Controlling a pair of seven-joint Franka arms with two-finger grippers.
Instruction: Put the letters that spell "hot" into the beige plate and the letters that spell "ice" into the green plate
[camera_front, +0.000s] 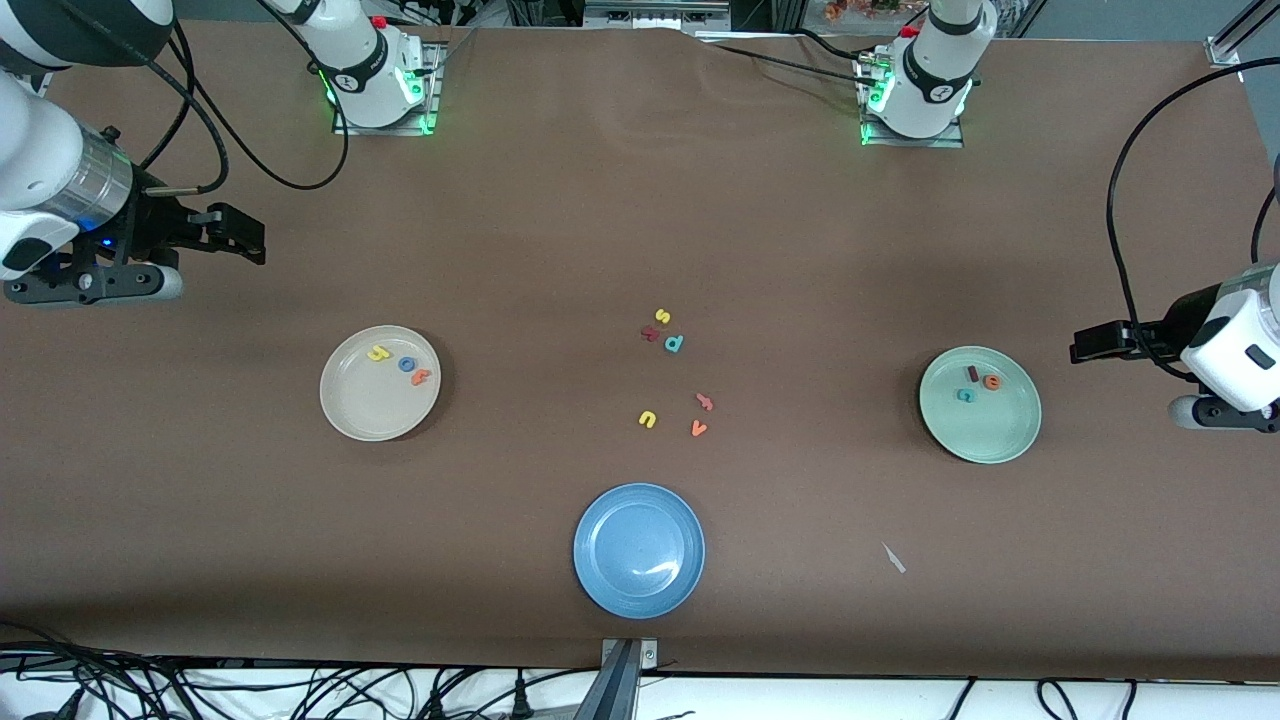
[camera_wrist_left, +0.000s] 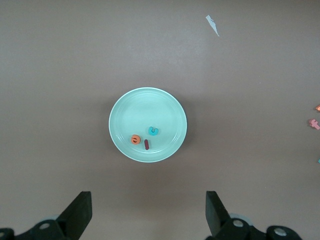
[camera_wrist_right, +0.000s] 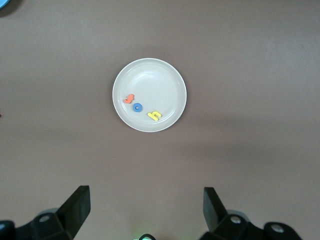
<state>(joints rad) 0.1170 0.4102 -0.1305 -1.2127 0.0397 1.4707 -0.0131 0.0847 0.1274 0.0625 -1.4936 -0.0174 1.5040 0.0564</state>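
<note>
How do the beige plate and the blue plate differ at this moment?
The beige plate holds three letters, a yellow h, a blue o and an orange t; the blue plate holds none. The beige plate sits toward the right arm's end of the table; the blue plate lies nearer the front camera, mid-table. Both are round, shallow and look alike in size.

Glossy blue plate (camera_front: 639, 551), matt brown table covering (camera_front: 640, 200), perhaps cloth.

beige plate (camera_front: 352, 410): holds yellow "h" (camera_front: 378, 353), blue "o" (camera_front: 407, 364), orange "t" (camera_front: 421, 377)
green plate (camera_front: 1000, 430): holds dark red "i" (camera_front: 972, 374), orange "e" (camera_front: 992, 381), teal "c" (camera_front: 965, 395)
blue plate (camera_front: 639, 550): nearest the camera (nothing in it)
loose letters (camera_front: 675, 372): middle of the table
</note>
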